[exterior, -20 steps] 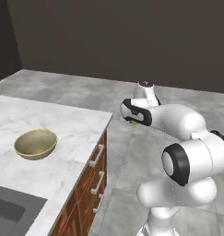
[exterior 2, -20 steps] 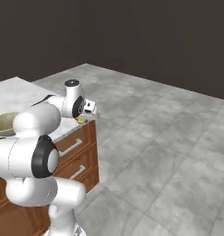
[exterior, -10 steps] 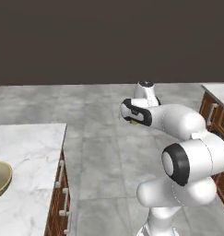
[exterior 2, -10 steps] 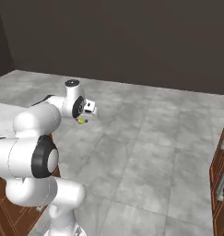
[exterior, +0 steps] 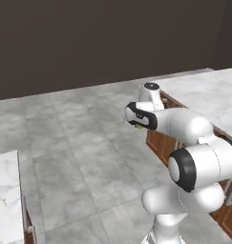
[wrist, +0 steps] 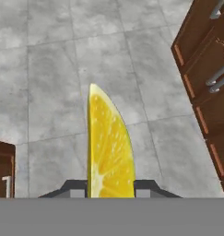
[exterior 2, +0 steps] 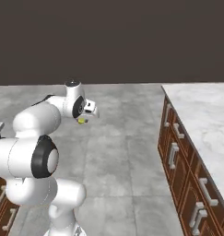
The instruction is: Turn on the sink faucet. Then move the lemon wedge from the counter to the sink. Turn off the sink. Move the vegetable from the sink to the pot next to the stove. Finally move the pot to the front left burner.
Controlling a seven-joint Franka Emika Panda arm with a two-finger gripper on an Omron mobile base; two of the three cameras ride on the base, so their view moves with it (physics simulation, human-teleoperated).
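My gripper is shut on the lemon wedge, a bright yellow slice standing upright between the two dark fingertips. Below it lies grey tiled floor. In the left base view the gripper is held out in front of the arm at mid height, with a speck of the yellow lemon wedge under the hand. From the right base camera, the gripper and the lemon wedge hang over open floor. A stretch of white marble counter runs along the right.
Brown wooden cabinets with metal handles stand under the right-hand counter. A corner of another marble counter shows at the lower left. Cabinet fronts are at the right of the hand view. Grey tiled floor spreads between them.
The whole picture has swung: the counter with the tan bowl slid off to the left and another counter came in at the right. The grip on the lemon wedge is unchanged.
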